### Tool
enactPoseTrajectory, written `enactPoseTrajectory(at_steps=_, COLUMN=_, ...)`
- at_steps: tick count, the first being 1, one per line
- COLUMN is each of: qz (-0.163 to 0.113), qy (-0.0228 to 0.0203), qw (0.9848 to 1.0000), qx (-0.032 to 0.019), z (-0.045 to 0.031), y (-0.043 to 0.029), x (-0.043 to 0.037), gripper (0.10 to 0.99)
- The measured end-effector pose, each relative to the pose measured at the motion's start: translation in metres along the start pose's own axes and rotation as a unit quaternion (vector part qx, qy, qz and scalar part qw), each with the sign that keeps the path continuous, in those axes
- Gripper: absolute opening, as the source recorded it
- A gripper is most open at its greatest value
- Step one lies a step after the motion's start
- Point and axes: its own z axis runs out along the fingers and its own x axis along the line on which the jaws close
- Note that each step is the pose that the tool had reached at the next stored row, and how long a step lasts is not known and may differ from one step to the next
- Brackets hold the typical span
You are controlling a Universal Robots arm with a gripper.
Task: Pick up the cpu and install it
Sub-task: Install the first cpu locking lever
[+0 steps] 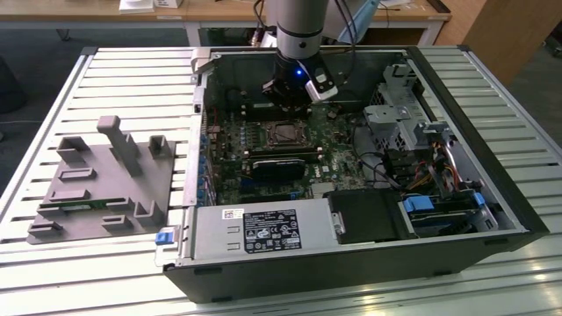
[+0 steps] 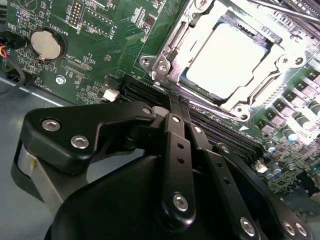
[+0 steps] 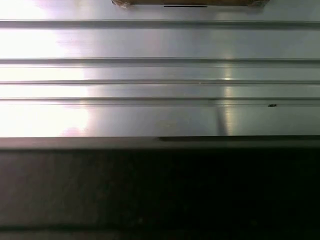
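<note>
The cpu (image 2: 230,57), a flat square chip with a silvery top, lies inside the metal frame of the socket (image 2: 165,55) on the green motherboard (image 2: 115,45). In the exterior view the cpu (image 1: 283,133) sits in the middle of the board, inside the open computer case (image 1: 491,197). My gripper (image 1: 287,104) hangs from the arm just behind and above the socket, a short way off the chip. Its black linkage (image 2: 170,165) shows in the second wrist view, with nothing seen held in it.
A black heatsink block (image 1: 276,168) lies on the board in front of the socket. The power supply (image 1: 263,230) and drive cage (image 1: 395,118) crowd the case. A grey fixture tray (image 1: 97,178) rests on the slatted aluminium table (image 3: 160,75) at the exterior view's left.
</note>
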Motion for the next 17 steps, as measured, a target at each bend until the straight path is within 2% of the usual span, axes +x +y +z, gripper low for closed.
enactPoseTrajectory(at_steps=17, qz=0.000, qy=-0.0001, qw=1.0000, qx=0.0015, z=0.0007, y=0.0000, x=0.0000, gripper=0.106)
